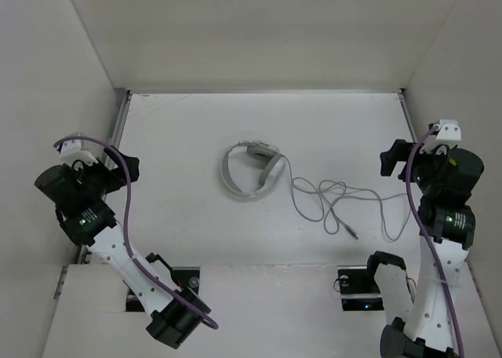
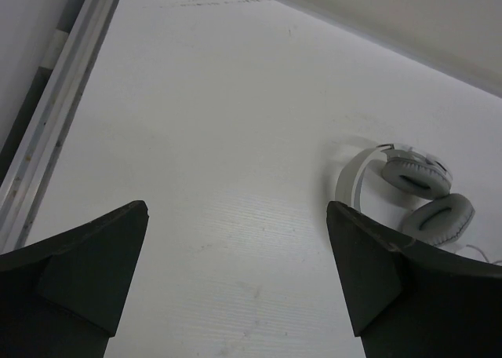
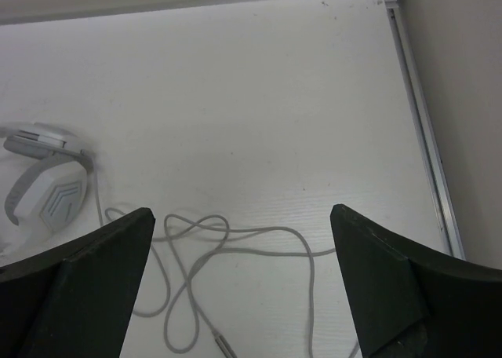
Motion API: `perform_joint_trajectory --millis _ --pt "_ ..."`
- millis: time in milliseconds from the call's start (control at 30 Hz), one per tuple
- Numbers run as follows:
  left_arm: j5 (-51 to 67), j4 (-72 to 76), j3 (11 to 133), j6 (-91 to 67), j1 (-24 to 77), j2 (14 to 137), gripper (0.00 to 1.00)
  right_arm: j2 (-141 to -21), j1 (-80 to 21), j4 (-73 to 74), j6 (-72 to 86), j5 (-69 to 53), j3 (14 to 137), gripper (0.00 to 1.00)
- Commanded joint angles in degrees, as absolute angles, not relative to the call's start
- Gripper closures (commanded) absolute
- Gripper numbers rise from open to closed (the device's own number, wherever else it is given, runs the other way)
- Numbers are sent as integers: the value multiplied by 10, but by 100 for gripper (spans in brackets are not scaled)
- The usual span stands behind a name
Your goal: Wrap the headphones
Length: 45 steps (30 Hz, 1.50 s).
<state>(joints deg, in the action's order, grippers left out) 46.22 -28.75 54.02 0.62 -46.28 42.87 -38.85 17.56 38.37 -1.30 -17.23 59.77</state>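
Note:
The light grey-white headphones (image 1: 269,174) lie flat at the table's middle, headband curving to the left, earcups (image 2: 416,177) folded together. Their thin grey cable (image 1: 329,188) trails right in loose loops (image 3: 267,228) and ends in a small plug (image 1: 352,231) (image 3: 222,341). My left gripper (image 1: 129,168) hovers open at the table's left side, well short of the headphones (image 2: 361,169). My right gripper (image 1: 392,158) hangs open at the right, above the cable's far loops, with the headphones (image 3: 51,193) off to its left. Neither gripper (image 2: 235,209) (image 3: 242,210) holds anything.
White walls box in the white table (image 1: 180,130) on three sides. A metal rail (image 2: 55,115) runs along the left edge and another (image 3: 423,138) along the right. Both arm bases (image 1: 180,319) sit at the near edge, with purple robot cables (image 1: 121,193) along the arms.

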Motion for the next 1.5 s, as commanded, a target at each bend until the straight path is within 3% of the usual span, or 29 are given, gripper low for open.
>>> perform_joint_trajectory --millis 0,267,533,700,833,1133,1333,1467 --pt "459 -266 555 8 -455 411 0 -361 169 329 -21 -145 576 0" --pt "452 -226 556 -14 -413 392 0 -254 141 205 -77 -123 473 0" --pt "406 -195 553 3 -351 389 0 -246 136 155 -82 -112 435 0" --pt "434 -240 558 -22 -286 466 0 -300 121 136 -33 -141 439 0" --pt "469 -252 529 -68 -170 561 0 -338 114 91 29 -214 427 0" --pt "283 -171 439 -43 22 597 0 -378 -3 89 -71 -198 398 0" --pt "160 -159 467 -65 115 637 0 -370 -88 138 -75 -136 405 0" --pt "79 -155 483 -83 152 680 0 -403 -87 131 -28 -138 421 0"
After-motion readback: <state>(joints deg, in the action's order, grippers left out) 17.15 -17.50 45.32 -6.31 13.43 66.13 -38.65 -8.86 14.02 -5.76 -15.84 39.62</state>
